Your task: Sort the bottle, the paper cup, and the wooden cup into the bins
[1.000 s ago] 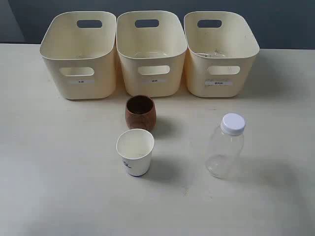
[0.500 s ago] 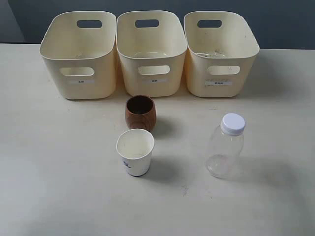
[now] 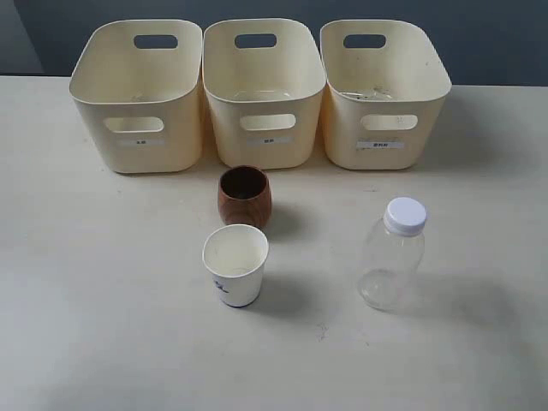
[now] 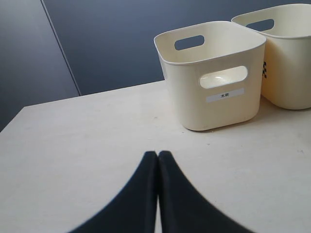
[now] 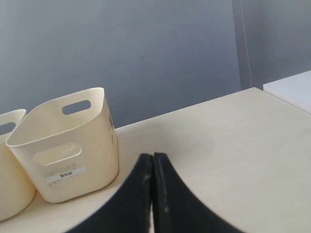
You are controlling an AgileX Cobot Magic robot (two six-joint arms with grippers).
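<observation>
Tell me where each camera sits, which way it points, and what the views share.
Exterior view: high in front, looking down at the left bin, middle bin, right bin, wooden cup, paper cup and bottle; no arm shows.
Left wrist view: low over the table, facing the left bin; shut left gripper in front.
Right wrist view: low, facing the right bin; shut right gripper in front.
Shared: each wrist view's bin also appears in the exterior view.

Left gripper (image 4: 158, 155) and right gripper (image 5: 153, 157) — both matte black, smoothly curved, tapering
</observation>
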